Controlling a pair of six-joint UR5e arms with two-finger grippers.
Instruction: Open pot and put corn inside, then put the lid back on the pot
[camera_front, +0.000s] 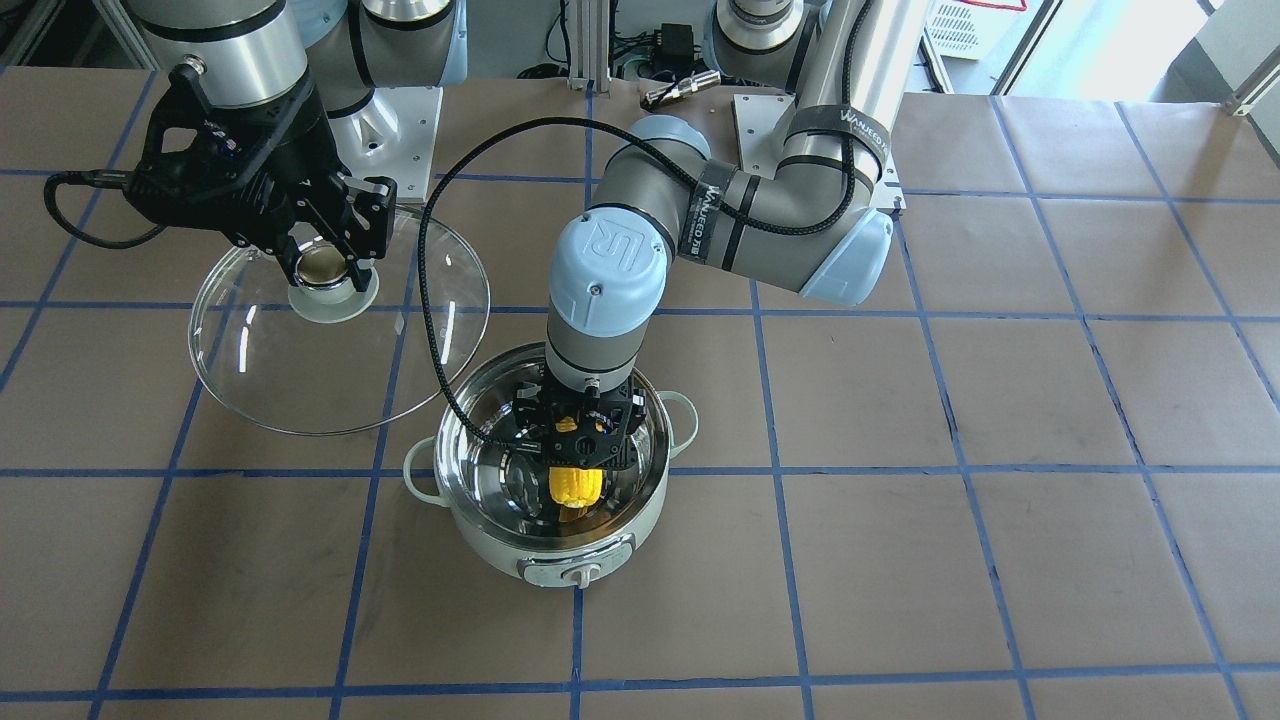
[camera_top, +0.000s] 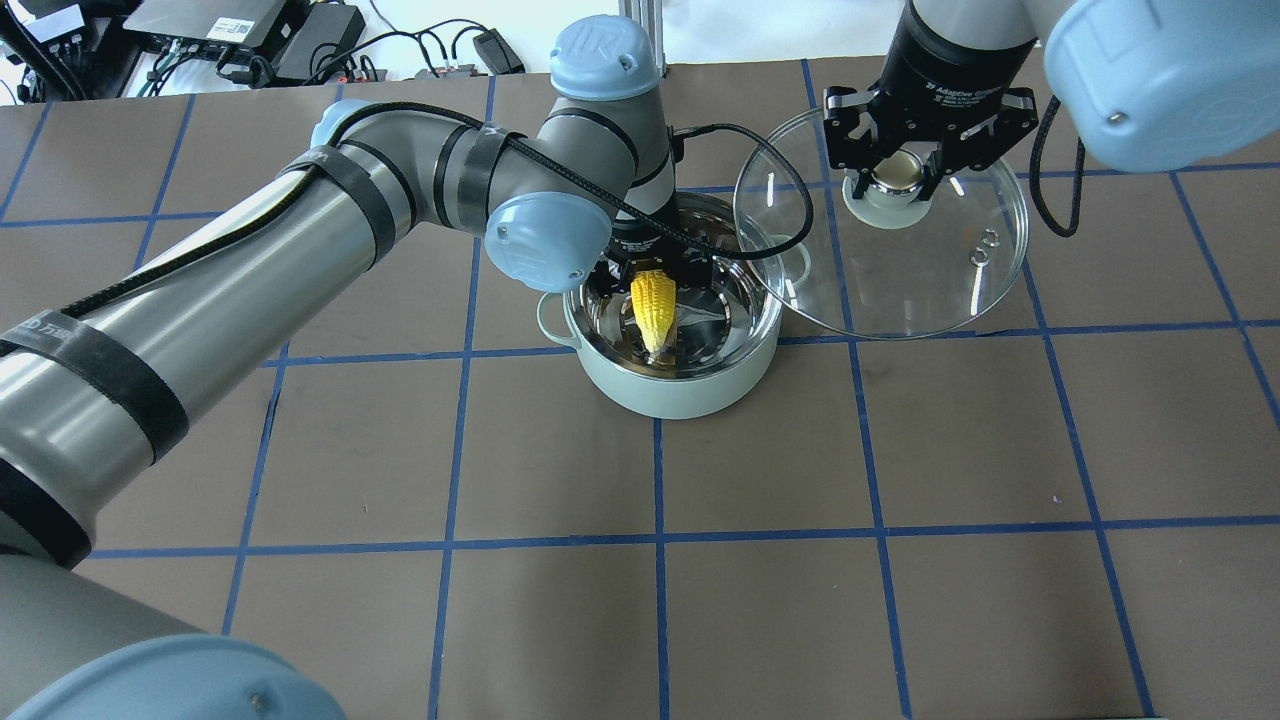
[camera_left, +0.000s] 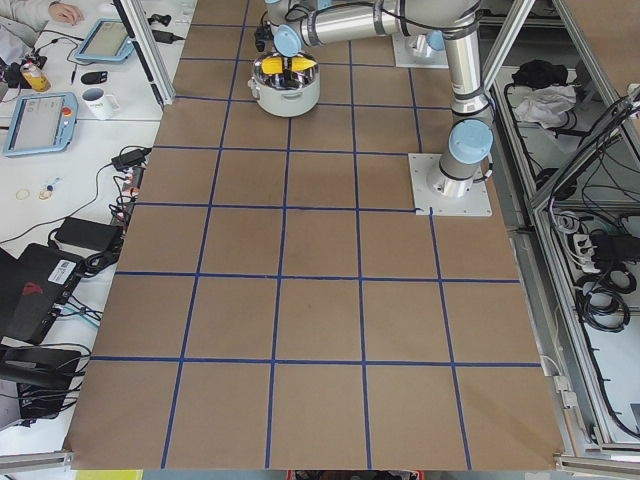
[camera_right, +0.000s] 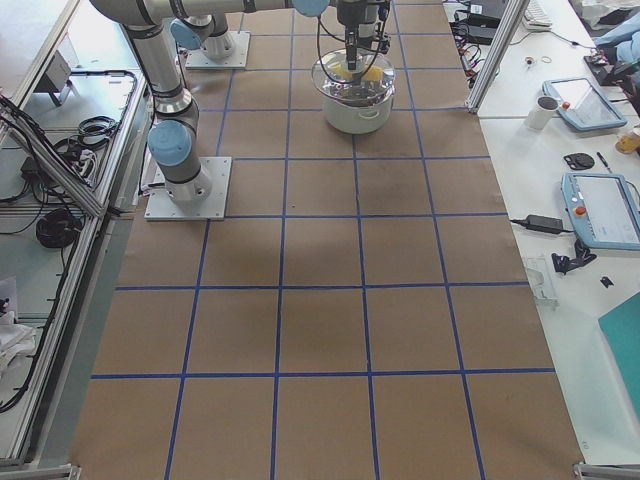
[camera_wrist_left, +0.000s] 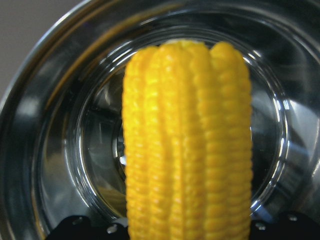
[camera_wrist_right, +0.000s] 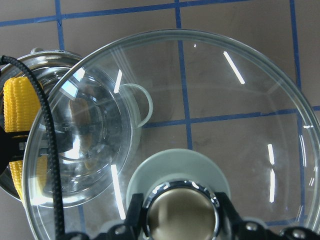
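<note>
Inside the pot (camera_top: 690, 395), my left tool (camera_top: 655, 272) is pinching the corn (camera_top: 650, 305), which is roughly level over the steel floor. My right tool (camera_top: 897, 178) is clamped on the knob of the lid (camera_top: 900, 295), held just beside the pot. Hazards: an early release may bounce the corn off the wall. Returning the lid before my left arm withdraws could strike it or snag its cable (camera_front: 422, 260).
</note>
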